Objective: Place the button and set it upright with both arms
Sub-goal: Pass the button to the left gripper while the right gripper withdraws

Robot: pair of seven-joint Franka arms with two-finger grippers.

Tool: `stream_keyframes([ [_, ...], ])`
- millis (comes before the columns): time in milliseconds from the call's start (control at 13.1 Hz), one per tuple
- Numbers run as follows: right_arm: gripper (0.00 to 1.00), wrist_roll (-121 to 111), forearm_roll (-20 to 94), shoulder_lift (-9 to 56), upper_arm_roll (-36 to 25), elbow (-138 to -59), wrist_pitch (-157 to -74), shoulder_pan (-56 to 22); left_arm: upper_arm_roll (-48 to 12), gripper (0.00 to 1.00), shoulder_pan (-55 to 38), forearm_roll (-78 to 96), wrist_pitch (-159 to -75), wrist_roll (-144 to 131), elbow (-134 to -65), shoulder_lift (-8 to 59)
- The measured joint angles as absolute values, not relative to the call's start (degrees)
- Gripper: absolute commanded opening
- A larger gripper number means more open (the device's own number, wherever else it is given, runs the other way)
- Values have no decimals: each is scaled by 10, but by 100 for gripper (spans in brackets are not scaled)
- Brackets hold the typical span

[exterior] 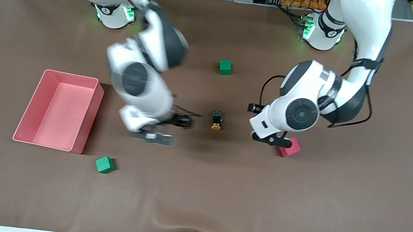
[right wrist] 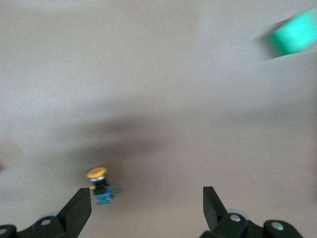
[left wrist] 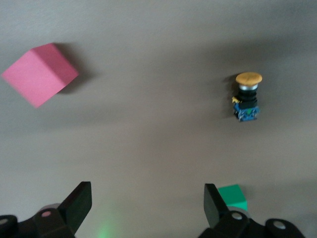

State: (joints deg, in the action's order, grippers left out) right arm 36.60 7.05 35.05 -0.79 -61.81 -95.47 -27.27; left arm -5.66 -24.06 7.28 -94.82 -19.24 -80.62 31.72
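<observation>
The button (exterior: 216,120) lies on its side on the brown table between the two arms, its orange cap toward the front camera and its black body toward the bases. My right gripper (exterior: 168,129) hangs open and empty beside it, toward the right arm's end of the table. In the right wrist view the button (right wrist: 100,184) shows just off one of the fingertips (right wrist: 81,206) of the right gripper (right wrist: 147,203). My left gripper (exterior: 272,140) is open and empty at the button's other flank, by a red cube. The left wrist view shows the button (left wrist: 246,96) well ahead of the left gripper (left wrist: 147,203).
A red cube (exterior: 291,148) (left wrist: 40,73) sits beside the left gripper. One green cube (exterior: 225,67) lies nearer the bases, another (exterior: 104,164) near a pink bin (exterior: 90,114) at the right arm's end. Green cubes (left wrist: 234,197) (right wrist: 293,33) show in both wrist views.
</observation>
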Motion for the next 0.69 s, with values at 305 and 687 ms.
stream_keyframes([
  [305, 100, 253, 69, 282, -9, -622, -796, -116, -57, 100, -258, 101, -1005, -221, -778, 378],
  [687, 100, 86, 18, 247, -4, -622, -750, -5, -57, 100, -313, 118, -1109, -291, -760, 447],
])
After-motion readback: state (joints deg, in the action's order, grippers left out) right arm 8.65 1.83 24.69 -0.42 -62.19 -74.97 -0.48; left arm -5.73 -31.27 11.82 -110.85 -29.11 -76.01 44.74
